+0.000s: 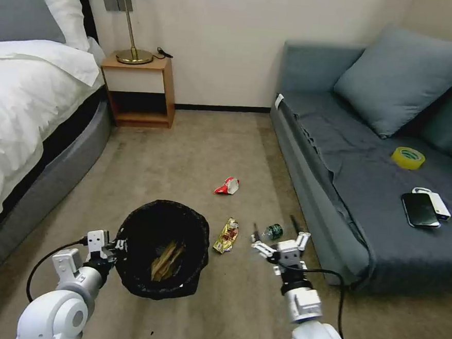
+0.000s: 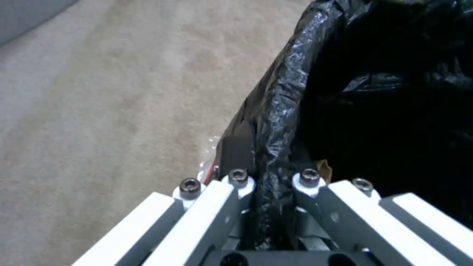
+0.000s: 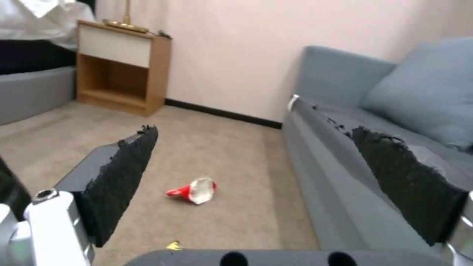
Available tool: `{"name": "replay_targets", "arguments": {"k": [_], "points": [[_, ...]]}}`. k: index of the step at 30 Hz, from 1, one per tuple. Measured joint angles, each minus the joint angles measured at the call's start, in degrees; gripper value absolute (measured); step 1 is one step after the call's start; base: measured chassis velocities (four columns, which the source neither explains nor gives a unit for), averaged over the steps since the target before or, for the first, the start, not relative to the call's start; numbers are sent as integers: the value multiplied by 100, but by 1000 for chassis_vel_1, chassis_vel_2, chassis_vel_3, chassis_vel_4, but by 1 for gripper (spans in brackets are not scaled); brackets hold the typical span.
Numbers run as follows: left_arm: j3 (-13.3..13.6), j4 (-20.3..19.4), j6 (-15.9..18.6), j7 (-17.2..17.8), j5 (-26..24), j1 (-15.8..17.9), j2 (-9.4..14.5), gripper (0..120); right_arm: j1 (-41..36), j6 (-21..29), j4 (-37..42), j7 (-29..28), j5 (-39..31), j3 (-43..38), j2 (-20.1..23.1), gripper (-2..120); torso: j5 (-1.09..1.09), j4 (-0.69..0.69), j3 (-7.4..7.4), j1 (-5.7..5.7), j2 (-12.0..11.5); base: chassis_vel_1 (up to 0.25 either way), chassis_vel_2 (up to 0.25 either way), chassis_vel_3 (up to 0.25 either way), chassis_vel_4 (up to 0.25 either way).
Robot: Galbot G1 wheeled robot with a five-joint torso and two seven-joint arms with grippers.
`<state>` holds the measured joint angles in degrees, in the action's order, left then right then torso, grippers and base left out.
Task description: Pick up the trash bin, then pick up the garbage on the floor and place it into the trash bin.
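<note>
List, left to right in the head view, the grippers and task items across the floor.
left gripper, clamped on the bin's rim → trash bin → gold-brown snack wrapper → small clear bottle → right gripper, open. The red-white wrapper overlaps the snack wrapper's column, so it is left out.

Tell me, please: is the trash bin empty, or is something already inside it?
Not empty. The trash bin, held at its rim by the left gripper, has tan crumpled paper at its bottom.

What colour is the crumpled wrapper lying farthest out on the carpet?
Red and white: the crumpled wrapper shows best in the right wrist view.
</note>
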<state>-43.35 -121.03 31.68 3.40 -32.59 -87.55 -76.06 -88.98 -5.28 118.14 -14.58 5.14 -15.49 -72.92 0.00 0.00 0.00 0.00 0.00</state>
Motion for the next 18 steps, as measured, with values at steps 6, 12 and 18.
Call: {"name": "replay_targets", "arguments": {"k": [6, 12, 18], "points": [[-164, -21, 21, -9, -145, 6, 1, 3, -423, -114, 105, -6, 180, -187, -159, 100, 0, 0, 0, 0, 0, 0, 0, 0, 0], [-281, -11, 28, -9, -273, 37, 0, 3, -709, -187, 134, -20, 498, -197, -221, 100, 0, 0, 0, 0, 0, 0, 0, 0, 0], [-360, 36, 20, -27, -329, 57, 20, 3, -769, -176, 149, 15, 781, -202, -246, 100, 0, 0, 1, 0, 0, 0, 0, 0, 0]]}}
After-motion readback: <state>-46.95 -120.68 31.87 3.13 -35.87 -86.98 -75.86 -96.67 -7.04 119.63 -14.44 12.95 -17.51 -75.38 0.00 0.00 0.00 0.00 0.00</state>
